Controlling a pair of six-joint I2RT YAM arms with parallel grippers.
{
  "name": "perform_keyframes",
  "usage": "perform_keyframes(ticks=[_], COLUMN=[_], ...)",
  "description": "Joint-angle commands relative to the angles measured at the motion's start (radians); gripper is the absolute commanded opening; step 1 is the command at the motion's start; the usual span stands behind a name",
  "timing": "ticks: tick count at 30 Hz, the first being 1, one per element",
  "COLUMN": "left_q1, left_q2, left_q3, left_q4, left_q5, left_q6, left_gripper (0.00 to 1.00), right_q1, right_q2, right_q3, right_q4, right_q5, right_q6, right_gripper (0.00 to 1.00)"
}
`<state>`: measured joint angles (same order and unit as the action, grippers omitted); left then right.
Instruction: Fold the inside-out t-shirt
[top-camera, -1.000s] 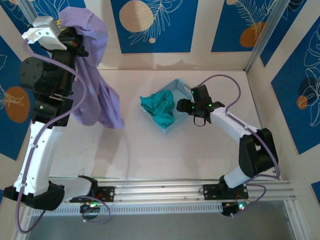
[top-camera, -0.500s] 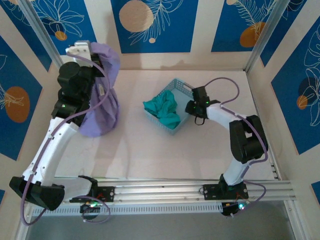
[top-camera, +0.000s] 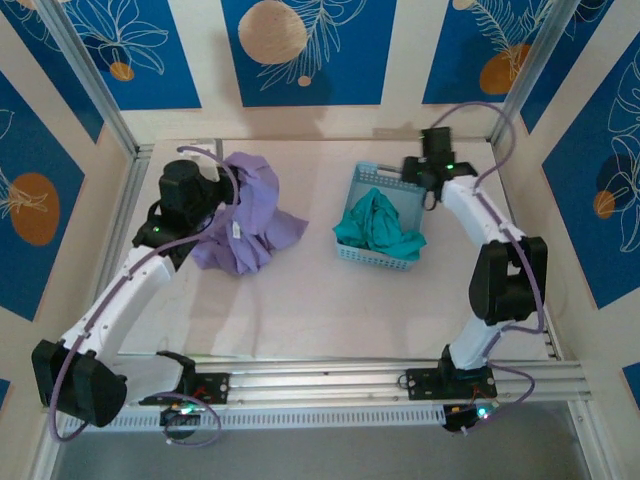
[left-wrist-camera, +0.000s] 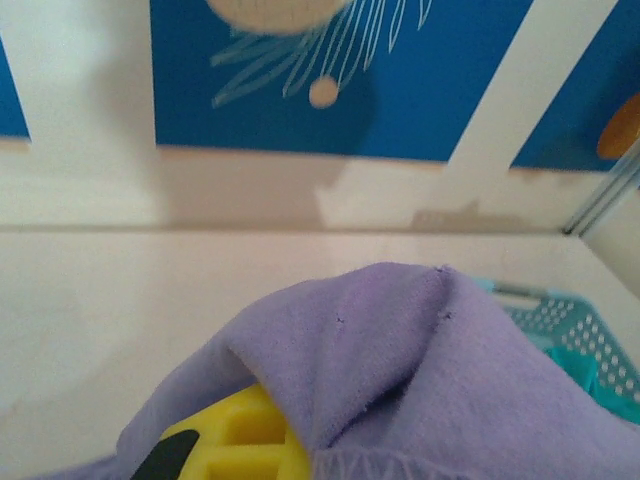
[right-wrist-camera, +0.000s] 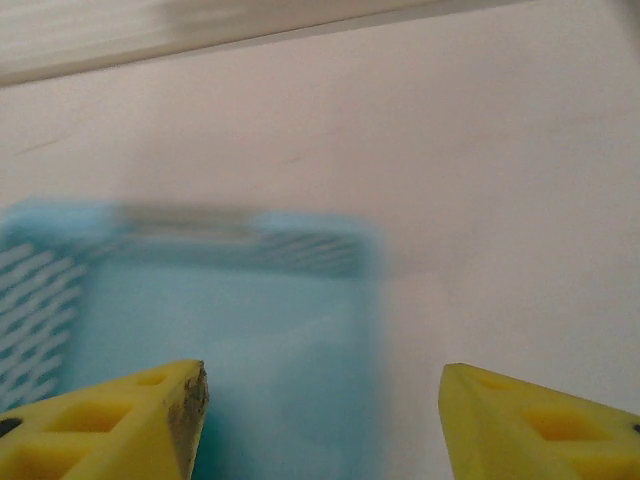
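The inside-out t-shirt (top-camera: 255, 225) hangs at the tabletop's (top-camera: 320, 300) 10 o'clock. It is draped over the left hand (top-camera: 208, 196), whose jaws most likely grip the cloth. At 2 o'clock, the right hand (right-wrist-camera: 320, 400) is spread wide and empty above the far rim of the blue basket (top-camera: 375, 258), which holds a teal garment (top-camera: 378, 225).

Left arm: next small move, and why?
Probably lower the cloth to the table, then ease the left end effector free of the t-shirt. It hangs bunched from the gripper, with fabric draped over the yellow finger. A fresh grip on an edge seems needed to spread it flat.
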<state>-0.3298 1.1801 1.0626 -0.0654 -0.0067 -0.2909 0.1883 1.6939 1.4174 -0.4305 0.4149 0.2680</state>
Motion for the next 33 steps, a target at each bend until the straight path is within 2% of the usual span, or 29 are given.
perform_keyframes(ticks=[1, 5, 11, 13, 15, 16, 19, 24, 28, 33], left_q1=[-0.006, -0.005, -0.005, -0.005, -0.004, -0.005, -0.005, -0.005, -0.005, -0.005], left_q2=[-0.028, -0.031, -0.047, -0.056, -0.064, -0.067, -0.078, -0.086, -0.086, -0.088], left_q3=[-0.024, -0.038, -0.067, -0.076, -0.083, -0.084, -0.097, -0.136, -0.158, -0.188], left_q4=[0.057, 0.044, 0.033, 0.034, 0.029, 0.026, 0.018, 0.019, 0.009, 0.013], left_q5=[0.025, -0.003, -0.030, -0.040, -0.049, -0.053, -0.058, -0.043, -0.036, -0.015], left_q6=[-0.041, -0.030, -0.016, -0.010, -0.002, -0.001, 0.006, -0.008, -0.013, -0.031], left_gripper=[0.00, 0.00, 0.00, 0.00, 0.00, 0.00, 0.00, 0.00, 0.00, 0.00], right_q1=[0.184, 0.297, 0.323, 0.318, 0.304, 0.291, 0.232, 0.093, -0.028, -0.158], right_q2=[-0.026, 0.074, 0.265, 0.311, 0.339, 0.339, 0.294, 0.231, 0.252, 0.316], right_q3=[-0.064, -0.030, 0.109, 0.148, 0.174, 0.173, 0.122, 0.053, 0.075, 0.137], right_q4=[-0.019, -0.027, -0.077, -0.099, -0.139, -0.154, -0.159, -0.158, -0.170, -0.135], right_q5=[-0.090, -0.073, -0.030, -0.004, 0.020, 0.036, 0.060, 0.062, 0.098, 0.130], right_q6=[0.006, 0.064, 0.107, 0.102, 0.083, 0.066, 0.011, -0.145, -0.269, -0.393], right_gripper=[0.68, 0.68, 0.67, 0.63, 0.50, 0.41, 0.26, 0.11, 0.07, 0.06])
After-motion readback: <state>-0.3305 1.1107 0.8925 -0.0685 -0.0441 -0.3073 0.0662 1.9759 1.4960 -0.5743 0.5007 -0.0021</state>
